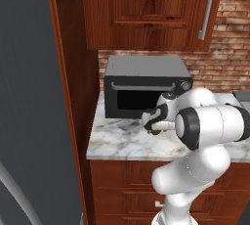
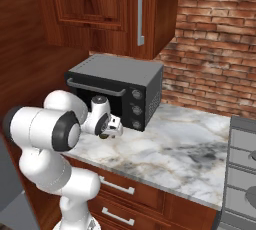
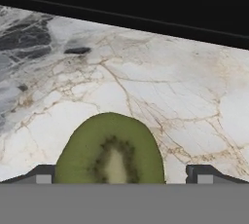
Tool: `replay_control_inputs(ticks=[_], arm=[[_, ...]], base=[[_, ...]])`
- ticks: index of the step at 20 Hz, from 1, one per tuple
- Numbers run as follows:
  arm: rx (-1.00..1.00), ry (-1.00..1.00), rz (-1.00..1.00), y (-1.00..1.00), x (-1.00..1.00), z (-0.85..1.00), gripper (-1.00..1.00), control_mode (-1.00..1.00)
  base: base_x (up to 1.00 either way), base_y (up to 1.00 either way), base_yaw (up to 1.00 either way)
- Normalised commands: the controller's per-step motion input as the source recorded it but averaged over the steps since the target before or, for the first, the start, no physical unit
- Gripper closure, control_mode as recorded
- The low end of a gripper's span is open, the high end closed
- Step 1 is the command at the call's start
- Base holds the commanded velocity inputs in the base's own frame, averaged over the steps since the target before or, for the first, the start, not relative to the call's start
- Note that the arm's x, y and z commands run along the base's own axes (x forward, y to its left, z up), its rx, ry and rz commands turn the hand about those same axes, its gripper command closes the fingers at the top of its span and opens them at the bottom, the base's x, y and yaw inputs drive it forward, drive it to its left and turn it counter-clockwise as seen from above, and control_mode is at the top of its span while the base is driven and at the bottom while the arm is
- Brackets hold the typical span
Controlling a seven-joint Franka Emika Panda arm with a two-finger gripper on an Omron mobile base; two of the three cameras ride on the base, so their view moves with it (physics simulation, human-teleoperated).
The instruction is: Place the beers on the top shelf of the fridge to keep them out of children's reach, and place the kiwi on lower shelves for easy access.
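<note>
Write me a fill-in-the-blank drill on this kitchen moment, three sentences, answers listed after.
1. The kiwi lies on the marble ____.
2. The gripper stands ____, one fingertip either side of the kiwi.
3. The black oven sits beneath a wooden ____.

Missing words: counter; open; cabinet
</note>
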Motion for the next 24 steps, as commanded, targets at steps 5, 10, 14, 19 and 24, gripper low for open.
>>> replay_control_inputs(ticks=[5, 10, 14, 19, 24], arm=[[0.00, 0.00, -0.01, 0.00, 0.01, -0.17, -1.00, -1.00], [0.00, 0.01, -0.02, 0.00, 0.00, -0.18, 1.00, -1.00], [0.00, 0.01, -0.02, 0.02, 0.00, -0.16, 1.00, -1.00], [0.00, 0.01, -0.01, 0.00, 0.00, -0.15, 1.00, -1.00], [0.00, -0.02, 0.00, 0.00, -0.65, -0.01, 1.00, -1.00]], base=[[0.00, 0.00, 0.00], [0.00, 0.00, 0.00], [0.00, 0.00, 0.00], [0.00, 0.00, 0.00], [0.00, 0.00, 0.00]])
